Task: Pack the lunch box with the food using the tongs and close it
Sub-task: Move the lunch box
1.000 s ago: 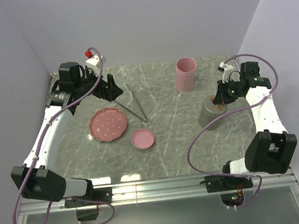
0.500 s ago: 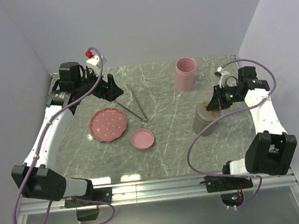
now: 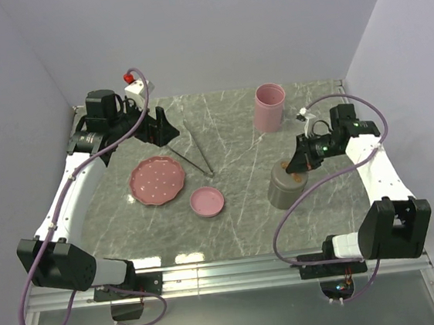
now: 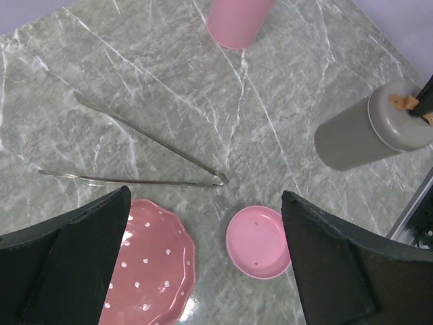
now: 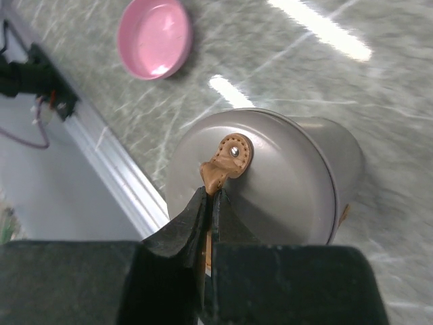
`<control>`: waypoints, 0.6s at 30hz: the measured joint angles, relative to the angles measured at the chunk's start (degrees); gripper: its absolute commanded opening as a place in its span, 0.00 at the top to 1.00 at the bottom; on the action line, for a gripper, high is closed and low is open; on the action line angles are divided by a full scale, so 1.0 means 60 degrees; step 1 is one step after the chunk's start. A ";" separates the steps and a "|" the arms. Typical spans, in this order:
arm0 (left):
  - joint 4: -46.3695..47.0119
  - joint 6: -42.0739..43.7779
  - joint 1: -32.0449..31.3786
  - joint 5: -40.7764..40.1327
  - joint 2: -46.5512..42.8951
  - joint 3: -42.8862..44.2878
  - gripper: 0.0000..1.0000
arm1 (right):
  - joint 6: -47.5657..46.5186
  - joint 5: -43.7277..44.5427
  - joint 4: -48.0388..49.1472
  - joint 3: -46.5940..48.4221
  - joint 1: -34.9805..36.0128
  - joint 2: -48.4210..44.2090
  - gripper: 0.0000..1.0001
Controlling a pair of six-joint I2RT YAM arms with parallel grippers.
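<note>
- Change noted: the grey cylindrical metal lunch container [image 3: 284, 190] has shifted from the right side of the marble-patterned tabletop [image 3: 241, 168] in toward the centre over the last second. It now stands nearer the small shallow pink round dish [image 3: 207, 201].
- The right pincer [image 5: 211, 203] is carrying it, clamped together on the tan leather strap [image 5: 226, 166] riveted to the domed lid. The container hangs tilted; whether its base drags on the tabletop cannot be told.
- The left pincer [image 3: 159, 130] has not moved. Its jaws stand fully apart, poised above the long thin silver metal tongs [image 4: 149, 135], which lie flat in a narrow V, untouched, just behind the pink scalloped plate with white dots [image 3: 157, 180].
- Judgement: the container is being brought within working reach of plate and tongs. Its lid appears to be on, so opening and all packing remain outstanding.
- Food: no morsels are discernible on the plate or anywhere else in these views.
- The tall pink cylindrical cup [image 3: 269, 108] stands upright at the far side, well apart from the rest.
- Markings: no brand, label or legible writing on the container, strap, tongs, cup, dish or plate. The white dots are decoration only.
</note>
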 measured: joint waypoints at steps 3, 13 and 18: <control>0.0015 0.0000 0.0007 0.0000 0.0000 -0.0025 0.01 | -0.0146 -0.0295 -0.0208 0.0000 0.0423 0.0135 1.00; 0.0073 -0.0004 0.0062 0.0000 0.0000 -0.0160 0.01 | -0.0404 -0.1093 -0.0652 0.0000 0.2022 0.0528 1.00; 0.0120 -0.0087 0.0076 0.0040 0.0000 -0.0299 0.01 | -0.0776 -0.1541 -0.1013 0.0000 0.2444 0.0769 1.00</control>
